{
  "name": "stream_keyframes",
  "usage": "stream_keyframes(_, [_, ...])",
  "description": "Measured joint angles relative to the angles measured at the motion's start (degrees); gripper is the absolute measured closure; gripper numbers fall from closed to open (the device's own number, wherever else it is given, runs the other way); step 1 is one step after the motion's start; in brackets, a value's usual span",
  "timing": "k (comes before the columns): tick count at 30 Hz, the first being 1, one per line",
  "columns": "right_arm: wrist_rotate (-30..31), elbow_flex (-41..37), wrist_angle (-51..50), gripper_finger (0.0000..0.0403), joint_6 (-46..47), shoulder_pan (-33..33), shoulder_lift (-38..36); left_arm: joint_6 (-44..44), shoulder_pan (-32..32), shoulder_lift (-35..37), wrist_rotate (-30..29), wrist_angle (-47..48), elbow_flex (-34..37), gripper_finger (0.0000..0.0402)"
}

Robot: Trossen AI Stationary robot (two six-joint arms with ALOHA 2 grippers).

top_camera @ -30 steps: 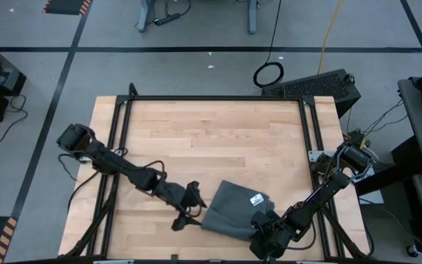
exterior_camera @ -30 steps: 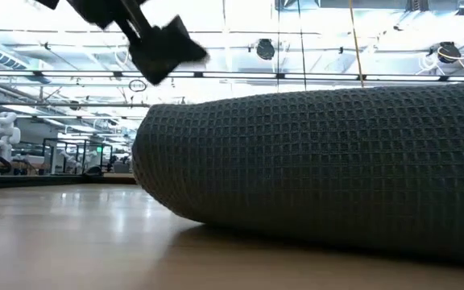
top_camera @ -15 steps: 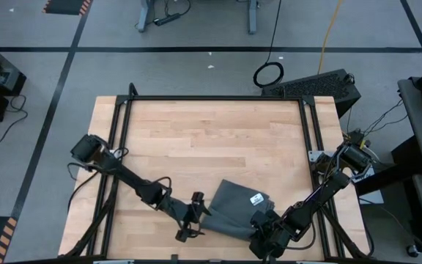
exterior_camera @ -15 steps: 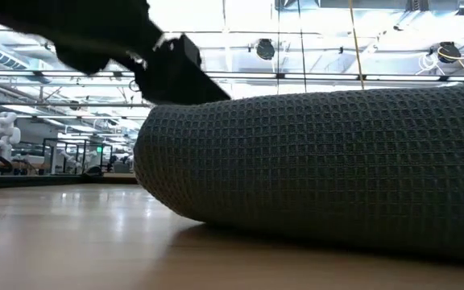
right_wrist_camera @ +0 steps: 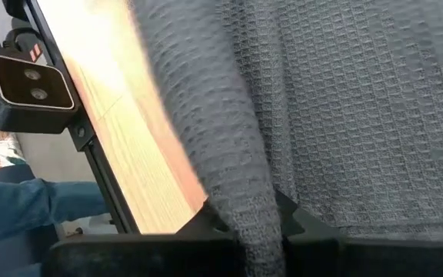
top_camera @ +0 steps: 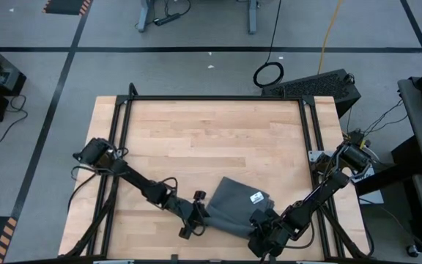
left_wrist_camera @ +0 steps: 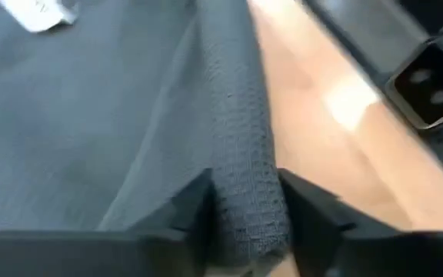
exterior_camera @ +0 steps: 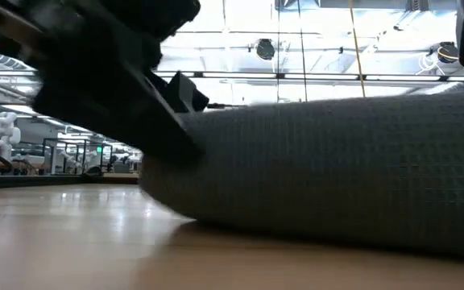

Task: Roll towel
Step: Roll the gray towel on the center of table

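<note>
High view: left gripper (top_camera: 195, 220) sits at the towel's (top_camera: 233, 205) left end, fingers either side of the rolled near edge, closing, grip not certain. Right gripper (top_camera: 264, 233) clenched on the right end. The roll's long axis runs between them, along the table's (top_camera: 196, 139) near edge.

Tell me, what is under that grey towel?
The towel lies on the wooden table. Only bare wood shows around its edges; whatever sits beneath its middle is covered and cannot be seen.
</note>
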State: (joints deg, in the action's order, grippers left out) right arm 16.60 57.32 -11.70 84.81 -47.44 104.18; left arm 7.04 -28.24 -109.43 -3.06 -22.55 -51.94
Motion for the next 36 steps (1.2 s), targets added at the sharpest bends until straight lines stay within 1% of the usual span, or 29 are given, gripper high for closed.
stream_keyframes(1, [0.0, 0.0, 0.0, 0.04, -0.1, 0.0, 0.0, 0.4, 0.4, 0.2, 0.0, 1.2, 0.0, 0.0286])
stream_keyframes(3, [0.1, 0.0, 0.5, 0.04, -0.3, 0.0, 0.0, 4.2, 1.1, 1.7, 0.6, 5.8, 0.0, 0.0348])
stream_keyframes(4, [0.1, 0.0, 1.0, 0.04, -0.4, 0.0, 0.0, 7.5, 1.6, 2.9, 2.1, 7.7, 0.0, 0.0373])
stream_keyframes(5, [0.1, 0.0, 1.4, 0.04, -0.4, 0.1, -0.2, 11.1, 1.9, 4.3, 4.1, 9.5, 0.0, 0.0383])
stream_keyframes(7, [0.6, 0.0, 2.6, 0.0399, -1.0, 0.3, -0.6, 17.3, 2.4, 7.4, 8.6, 13.7, 0.0, 0.0383])
stream_keyframes(9, [0.7, 0.1, 4.8, 0.0399, -3.2, 0.8, -1.2, 21.2, 2.4, 11.1, 12.3, 17.4, 0.0, 0.0383])
stream_keyframes(11, [0.7, 0.0, 7.0, 0.0399, -7.1, 1.6, -1.6, 25.0, 1.8, 15.2, 13.6, 19.6, 0.0, 0.0386])
stream_keyframes(13, [0.4, 0.2, 9.7, 0.0399, -12.0, 2.5, -1.6, 29.4, 1.0, 18.8, 13.5, 21.8, 0.0, 0.0388])
stream_keyframes(15, [-0.1, 0.2, 10.7, 0.0399, -16.2, 3.6, -1.6, 34.8, 0.4, 20.5, 13.5, 24.1, -0.1, 0.0389])
stream_keyframes(16, [-0.4, 0.2, 10.7, 0.0399, -16.8, 4.1, -1.6, 37.5, 0.0, 20.7, 13.5, 25.6, -0.1, 0.0389])
stream_keyframes(18, [-1.2, 0.2, 10.0, 0.0399, -17.0, 5.3, -1.6, 41.5, -1.1, 20.4, 13.5, 27.3, 0.0, 0.0389])
stream_keyframes(20, [-2.4, 0.1, 9.9, 0.0399, -17.6, 6.2, -1.6, 43.4, -1.7, 18.7, 13.8, 26.3, 0.0, 0.039])
stream_keyframes(23, [-7.7, 0.1, 10.1, 0.0399, -19.5, 7.1, -1.6, 45.2, -1.5, 14.8, 14.9, 22.7, 0.1, 0.039])
stream_keyframes(25, [-12.1, 0.0, 9.9, 0.0399, -20.1, 7.9, -1.6, 46.3, -0.8, 12.0, 17.9, 18.2, 0.0, 0.039])
stream_keyframes(28, [-16.2, 0.0, 10.5, 0.0399, -21.3, 8.4, -1.5, 48.7, 0.3, 8.3, 22.7, 16.1, 0.0, 0.0388])
stream_keyframes(33, [-20.4, 0.1, 11.2, 0.0399, -24.7, 8.5, -1.0, 51.8, 1.5, 5.6, 28.4, 13.4, -0.1, 0.0386])
stream_keyframes(36, [-20.5, 0.1, 11.0, 0.0399, -25.9, 8.3, 0.6, 53.8, 2.4, 5.4, 28.3, 13.7, 0.0, 0.0386])
